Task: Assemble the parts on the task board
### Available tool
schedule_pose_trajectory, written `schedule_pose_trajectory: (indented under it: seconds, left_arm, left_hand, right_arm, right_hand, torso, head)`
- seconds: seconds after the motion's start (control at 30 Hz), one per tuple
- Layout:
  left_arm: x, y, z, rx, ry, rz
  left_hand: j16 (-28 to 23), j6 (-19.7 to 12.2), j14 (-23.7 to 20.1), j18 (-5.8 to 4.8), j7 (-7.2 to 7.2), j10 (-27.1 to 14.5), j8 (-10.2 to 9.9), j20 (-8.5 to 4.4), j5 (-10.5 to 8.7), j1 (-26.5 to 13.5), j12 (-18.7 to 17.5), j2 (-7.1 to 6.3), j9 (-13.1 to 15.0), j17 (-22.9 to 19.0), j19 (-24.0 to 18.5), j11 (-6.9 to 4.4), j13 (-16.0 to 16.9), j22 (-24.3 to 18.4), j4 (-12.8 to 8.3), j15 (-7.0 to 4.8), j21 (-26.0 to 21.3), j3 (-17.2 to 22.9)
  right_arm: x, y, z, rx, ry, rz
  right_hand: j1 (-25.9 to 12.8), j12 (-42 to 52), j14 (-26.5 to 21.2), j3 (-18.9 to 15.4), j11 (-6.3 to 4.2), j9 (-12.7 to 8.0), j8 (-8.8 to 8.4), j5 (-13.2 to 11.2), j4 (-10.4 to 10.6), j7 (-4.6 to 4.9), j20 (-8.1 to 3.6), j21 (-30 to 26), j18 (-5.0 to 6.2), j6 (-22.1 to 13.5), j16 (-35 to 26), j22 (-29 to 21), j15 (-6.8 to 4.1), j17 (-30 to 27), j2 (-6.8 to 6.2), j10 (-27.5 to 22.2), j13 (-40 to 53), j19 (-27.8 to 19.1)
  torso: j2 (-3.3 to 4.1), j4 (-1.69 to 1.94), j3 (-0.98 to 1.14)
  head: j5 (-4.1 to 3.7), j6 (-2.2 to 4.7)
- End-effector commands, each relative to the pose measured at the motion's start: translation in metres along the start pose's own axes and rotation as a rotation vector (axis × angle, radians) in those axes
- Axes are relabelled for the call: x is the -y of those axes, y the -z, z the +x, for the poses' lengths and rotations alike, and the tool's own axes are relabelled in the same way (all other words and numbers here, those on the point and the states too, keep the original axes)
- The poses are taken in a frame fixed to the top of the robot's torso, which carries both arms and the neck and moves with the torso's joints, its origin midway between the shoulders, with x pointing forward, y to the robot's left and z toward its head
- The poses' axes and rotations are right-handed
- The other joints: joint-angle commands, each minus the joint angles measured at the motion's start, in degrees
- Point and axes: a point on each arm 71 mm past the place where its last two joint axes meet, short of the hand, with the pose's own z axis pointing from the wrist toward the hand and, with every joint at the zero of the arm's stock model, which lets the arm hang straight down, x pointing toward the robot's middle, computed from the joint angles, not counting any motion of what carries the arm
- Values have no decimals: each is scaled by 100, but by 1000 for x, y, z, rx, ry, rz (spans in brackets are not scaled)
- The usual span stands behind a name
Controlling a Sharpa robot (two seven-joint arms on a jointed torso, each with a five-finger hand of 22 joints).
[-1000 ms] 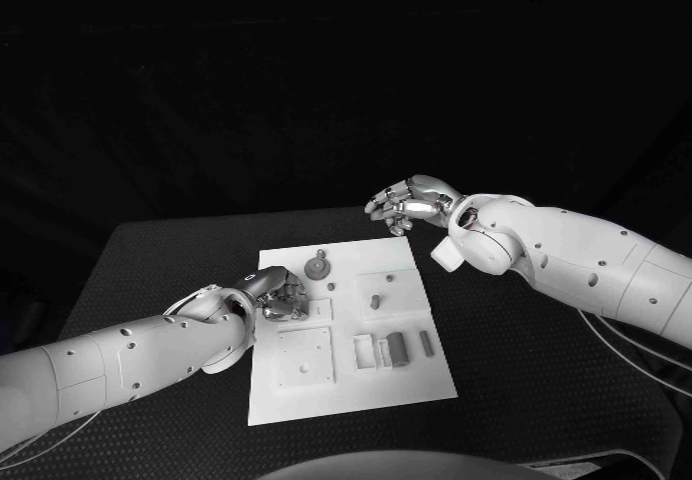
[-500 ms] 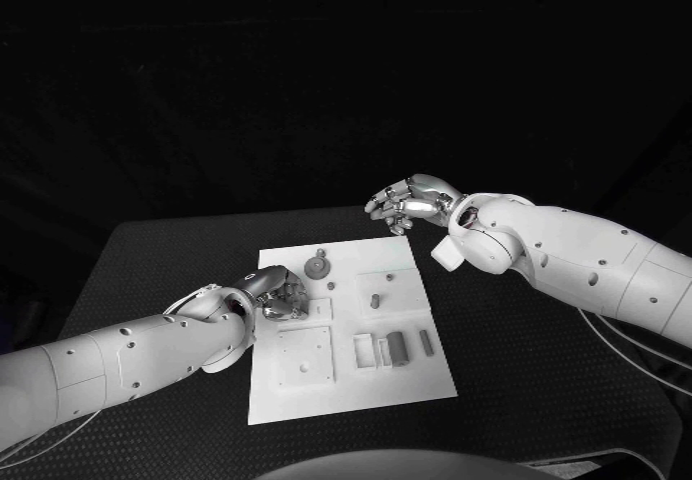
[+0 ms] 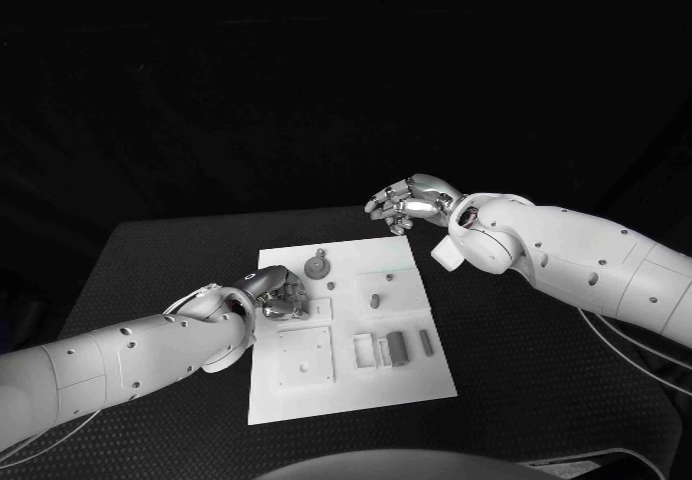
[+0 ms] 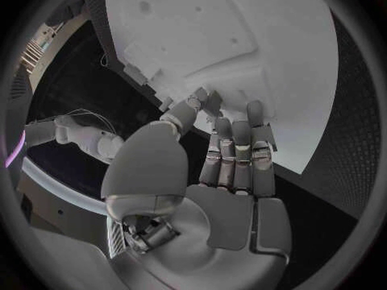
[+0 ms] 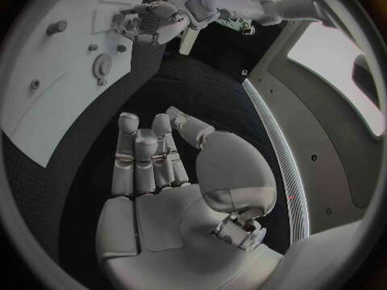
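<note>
Left robot hand (image 3: pixel 278 293) on task board (image 3: pixel 346 390); right robot hand (image 3: pixel 411 203) raised.

The black table (image 3: pixel 548 380) has a finely textured, dotted surface and extends on all sides of the central work area. Thin pale cables (image 3: pixel 635 350) hang from the right arm above the table's right side, trailing toward the near right corner.
</note>
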Motion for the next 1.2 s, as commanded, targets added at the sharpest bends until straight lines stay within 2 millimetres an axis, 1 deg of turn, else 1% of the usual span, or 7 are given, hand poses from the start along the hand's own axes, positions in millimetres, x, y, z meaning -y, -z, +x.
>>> schedule_pose_trajectory:
  seconds: [0.03, 0.53, 0.9, 1.2]
  left_arm:
    - [-5, 3, 14, -75, -5, -36]
    - [-4, 2, 15, -81, -4, -39]
    - [0, 1, 15, -64, 4, -20]
    - [0, 1, 17, -91, 0, -35]
  left_hand:
    - [21, -22, -39, -96, 13, -3, -34, -12, 21, -68, 26, 7, -11, 1, 10, 23, 7, -23, -5, 14, -40, -38]
    - [26, -11, -31, -96, 9, 3, -40, -27, 22, -54, 32, 63, -15, -1, 20, 19, 8, -23, -11, 5, -42, -27]
    - [27, -11, -30, -96, 9, 4, -43, -26, 22, -54, 33, 65, -16, -1, 21, 19, 8, -22, -14, 4, -42, -28]
    - [29, -13, -29, -96, 12, 5, -49, -22, 21, -80, 34, 55, -19, -2, 23, 21, 8, -21, -9, 3, -42, -43]
  right_arm:
    - [-1, 0, 1, -7, 5, -12]
    - [-1, 0, 1, -7, 5, -11]
    - [-1, 0, 1, -7, 5, -11]
    - [-1, 0, 1, -7, 5, -11]
  right_hand:
    - [25, 30, 22, -30, -12, -7, -19, 22, -9, 55, -16, -4, 90, 0, -37, 66, -7, -8, -33, 19, -9, 36]
    - [26, 31, 21, -30, -13, -8, -20, 22, -9, 55, -16, -6, 90, 1, -38, 65, -7, -9, -33, 19, -12, 35]
    - [27, 32, 21, -30, -13, -9, -21, 22, -9, 55, -16, -7, 90, 2, -38, 65, -7, -9, -32, 19, -14, 35]
    - [27, 33, 21, -30, -13, -9, -21, 22, -9, 54, -16, -8, 90, 3, -38, 65, -7, -10, -34, 19, -16, 35]
  torso:
    - [0, -2, 1]
    - [0, -1, 1]
    - [1, -2, 1]
    - [0, -2, 3]
  head:
    - [1, 0]
    - [6, 4]
    - [6, -1]
    - [5, 1]
